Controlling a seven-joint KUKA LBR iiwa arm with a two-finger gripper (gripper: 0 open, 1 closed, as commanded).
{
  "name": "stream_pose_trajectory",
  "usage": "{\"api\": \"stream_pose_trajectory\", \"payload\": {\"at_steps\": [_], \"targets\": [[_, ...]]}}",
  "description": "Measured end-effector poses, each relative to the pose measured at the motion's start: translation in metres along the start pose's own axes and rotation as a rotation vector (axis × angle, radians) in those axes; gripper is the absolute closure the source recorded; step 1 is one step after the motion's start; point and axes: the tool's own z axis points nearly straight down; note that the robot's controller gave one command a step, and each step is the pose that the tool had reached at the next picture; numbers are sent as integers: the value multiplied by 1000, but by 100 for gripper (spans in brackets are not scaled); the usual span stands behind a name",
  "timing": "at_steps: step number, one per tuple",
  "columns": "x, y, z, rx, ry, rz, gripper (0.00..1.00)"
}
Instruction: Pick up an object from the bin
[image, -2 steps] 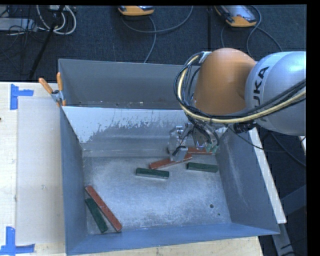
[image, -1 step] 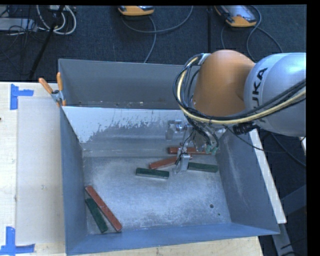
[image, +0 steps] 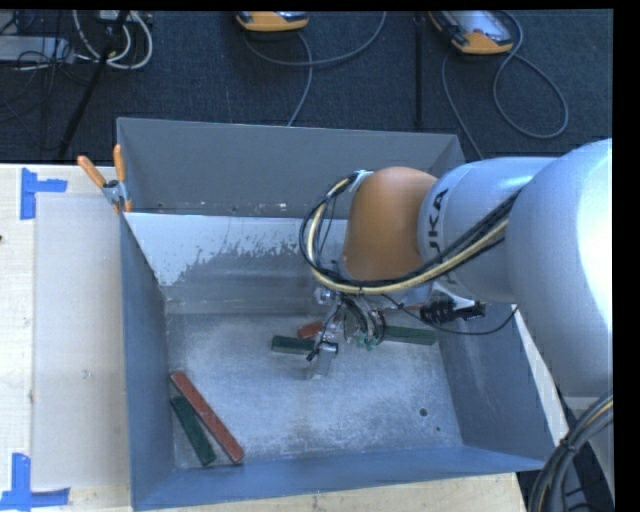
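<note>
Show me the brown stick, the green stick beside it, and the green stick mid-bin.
brown stick (image: 205, 417): camera view, its middle.
green stick beside it (image: 191, 431): camera view, its middle.
green stick mid-bin (image: 288, 344): camera view, its left part.

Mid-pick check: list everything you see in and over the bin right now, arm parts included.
bin: 1, grey metal, middle of the view
red-brown stick: 1, long and flat, front-left corner of the floor
green stick: 1, dark green, alongside the red-brown stick
green strip: 1, dark green, mid-floor, just left of the gripper
red piece: 1, reddish, by the gripper, partly hidden, shape unclear
second green strip: 1, dark green, right of the gripper
arm: 1, silver-white, reaching in from the right
wrist cover: 1, orange, on the arm
gripper: 1, low over mid-floor
</note>
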Motion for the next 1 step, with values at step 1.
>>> {"api": "stream_pose_trajectory", "payload": {"at_steps": [1], "targets": [[-2,0,-4,-2,-7,-1,100]]}}
